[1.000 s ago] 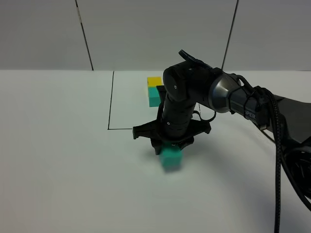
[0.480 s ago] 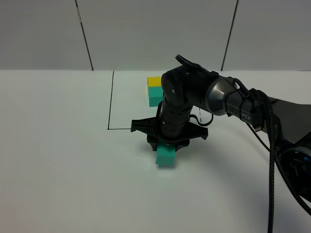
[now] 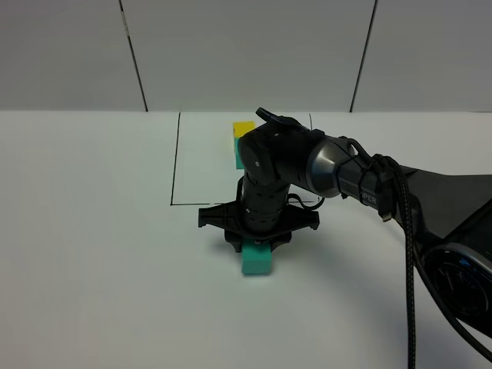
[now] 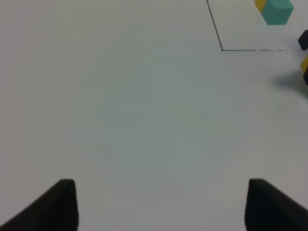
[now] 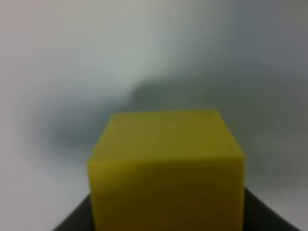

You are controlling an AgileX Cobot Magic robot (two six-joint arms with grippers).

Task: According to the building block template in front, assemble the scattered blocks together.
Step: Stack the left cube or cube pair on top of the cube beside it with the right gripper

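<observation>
Right gripper [image 3: 257, 243]: jaws pinched on yellow cube [image 5: 166, 168], carrying teal cube [image 3: 256, 261] along beneath it, down toward table [image 3: 92, 231]. Square yellow's faces to teal's, edges flush. Lower slowly and seat both before you release. Match building block template [image 3: 244, 129] behind, inside black outline. Left gripper [image 4: 163, 204]: fingers spread, empty, well apart from the blocks.

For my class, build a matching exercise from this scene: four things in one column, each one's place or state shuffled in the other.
Things: 1 yellow cube; 2 teal cube; 3 building block template; 4 left gripper.
Places or states: A inside the black outline; B open, holding nothing; C clamped in the right gripper; D just below the right gripper.
Pairs: 1-C, 2-D, 3-A, 4-B.
</observation>
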